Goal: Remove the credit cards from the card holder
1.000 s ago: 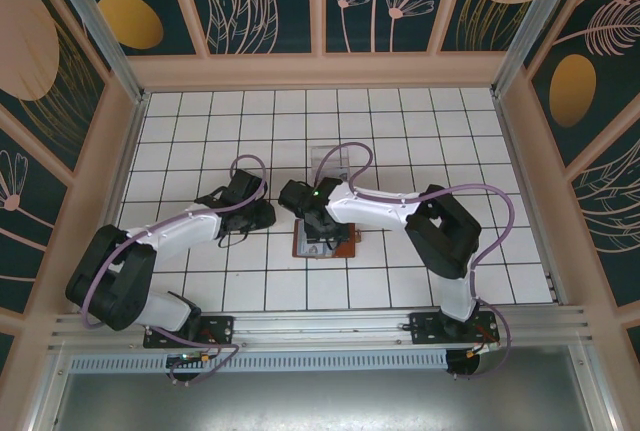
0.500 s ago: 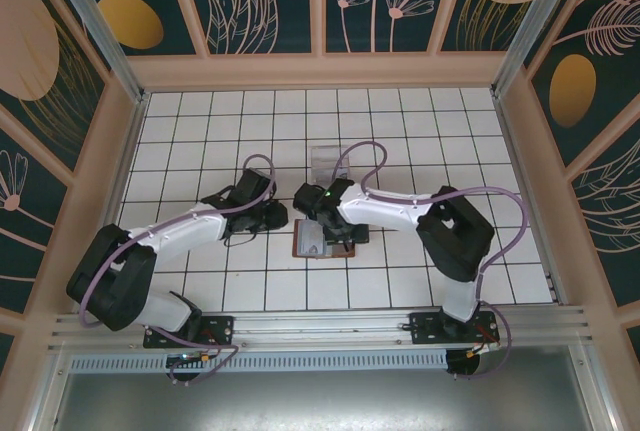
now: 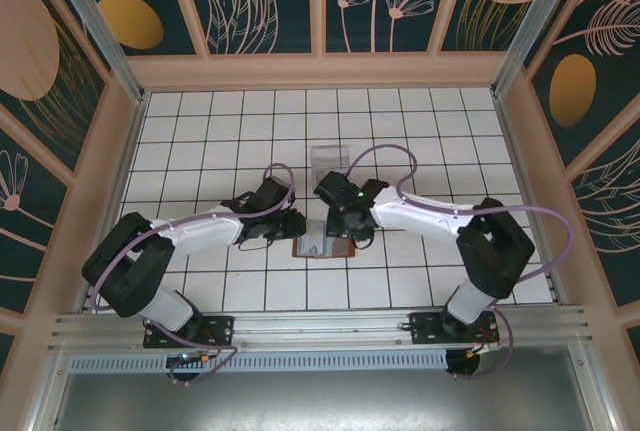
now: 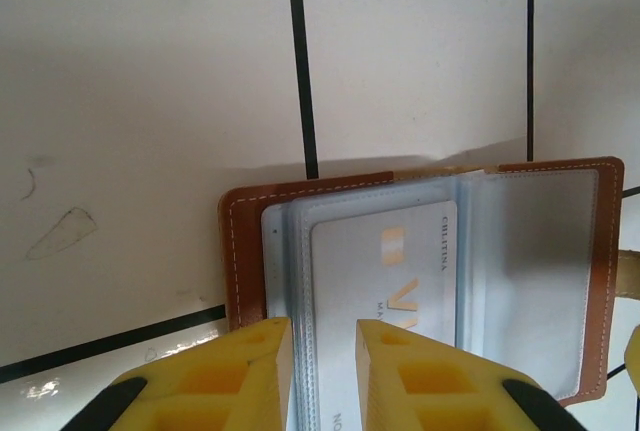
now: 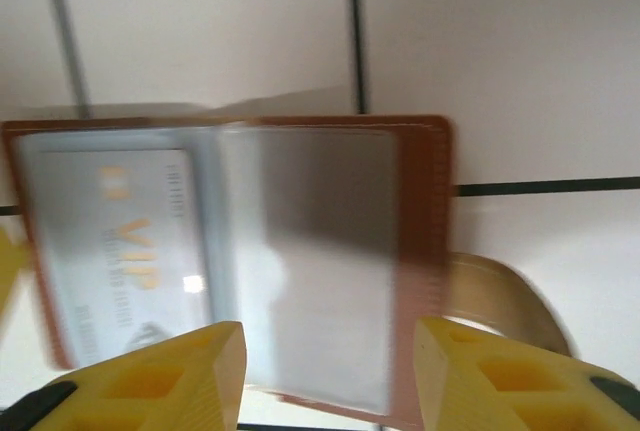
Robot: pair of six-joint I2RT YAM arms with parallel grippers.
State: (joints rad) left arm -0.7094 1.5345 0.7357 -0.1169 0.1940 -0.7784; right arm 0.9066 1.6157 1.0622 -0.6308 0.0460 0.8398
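From above: brown card holder (image 3: 318, 247) lying open mid-surface (image 3: 200, 131), left gripper (image 3: 290, 226) at its 9 o'clock edge, right gripper (image 3: 345, 233) at 2, acrylic stand (image 3: 328, 161) off at 12. Left wrist: yellow fingers (image 4: 240, 371) a narrow slit apart over the holder's 7 o'clock corner, pale VIP credit card (image 4: 385, 271) tucked in its sleeve. Right wrist: fingers spread wide over the blurred holder, gripping nothing; card at 9 o'clock, strap tab (image 5: 495, 296) at 3.

We're peering into a lab test booth: robot arms (image 3: 425, 219) on an aluminium rail (image 3: 320, 329), gridded white tabletop (image 3: 180, 141), floral-printed panel walls (image 3: 380, 1).
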